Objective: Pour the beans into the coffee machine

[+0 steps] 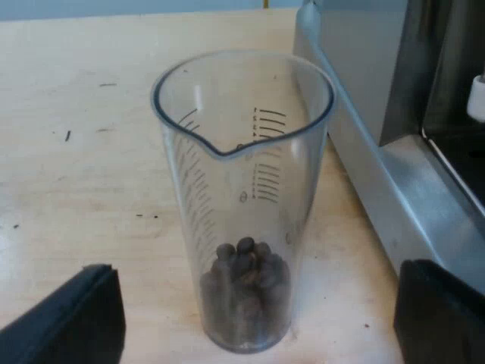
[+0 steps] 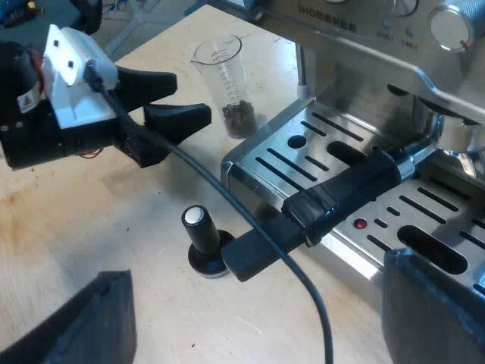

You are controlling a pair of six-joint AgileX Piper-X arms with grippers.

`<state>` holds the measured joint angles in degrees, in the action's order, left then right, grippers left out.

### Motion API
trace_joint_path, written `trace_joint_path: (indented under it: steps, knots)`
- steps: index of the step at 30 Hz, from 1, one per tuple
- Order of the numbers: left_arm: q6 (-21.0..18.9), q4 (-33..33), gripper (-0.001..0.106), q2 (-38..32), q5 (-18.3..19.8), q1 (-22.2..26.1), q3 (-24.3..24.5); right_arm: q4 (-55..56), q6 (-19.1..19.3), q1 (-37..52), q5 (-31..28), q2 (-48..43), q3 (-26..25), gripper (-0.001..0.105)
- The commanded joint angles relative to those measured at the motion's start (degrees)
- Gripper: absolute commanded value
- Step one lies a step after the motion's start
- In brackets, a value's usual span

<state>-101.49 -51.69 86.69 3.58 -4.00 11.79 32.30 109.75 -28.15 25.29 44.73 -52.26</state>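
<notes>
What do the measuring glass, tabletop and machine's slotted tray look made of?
Measuring glass: probably clear plastic, smooth; beans show through its wall. Tabletop: pale wood or laminate, matte, faint grain. Slotted tray: brushed metal, likely steel, with soft sheen.

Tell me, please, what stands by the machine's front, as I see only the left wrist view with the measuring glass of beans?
Observer: A tamper with a black knob stands upright on the table, beside the drip tray's corner.
Operator: Is the holder loose?
Observer: No, the holder is locked into the machine; its dark handle juts out over the drip tray.
Operator: And my right gripper?
Observer: The right gripper hovers over the table by the tamper, jaws wide open, holding nothing.
</notes>
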Motion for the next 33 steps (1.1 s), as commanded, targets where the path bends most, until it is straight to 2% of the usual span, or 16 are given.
trace_joint_path:
  steps: [1,5,23,25,26,27,28,30,33]
  knots:
    - [-0.56,-2.25,0.093,2.32,-0.42,-0.32,1.59,-0.80,1.05,-0.13,0.32,-0.28,-0.17,0.069]
    - [-1.68,-3.11,0.093,4.84,-0.42,-0.32,3.94,-0.80,1.05,-0.13,0.32,-0.28,-0.17,0.069]
    - [-1.67,-2.90,0.093,10.84,-1.55,-0.32,11.57,-0.80,1.05,-0.13,0.32,-0.28,-0.17,0.069]
    - [-1.67,-2.91,0.088,10.84,-1.55,-0.32,11.56,-0.80,1.05,-0.13,0.32,-0.28,-0.17,0.069]
    - [-1.67,-2.91,0.083,10.84,-1.55,-0.32,11.56,-0.80,1.05,-0.13,0.32,-0.28,-0.17,0.069]
    - [-1.67,-2.91,0.071,10.84,-1.55,-0.32,11.56,-0.80,1.05,-0.13,0.32,-0.28,-0.17,0.069]
    - [-1.67,-2.91,0.068,10.84,-1.55,-0.32,11.56,-0.80,1.05,-0.13,0.32,-0.28,-0.17,0.069]
    - [-1.67,-2.91,0.050,10.84,-1.55,-0.32,11.56,-0.80,1.05,-0.13,0.32,-0.28,-0.17,0.069]
    - [-1.67,-2.91,0.037,10.84,-1.55,-0.32,11.56,-0.80,1.05,-0.13,0.32,-0.28,-0.17,0.069]
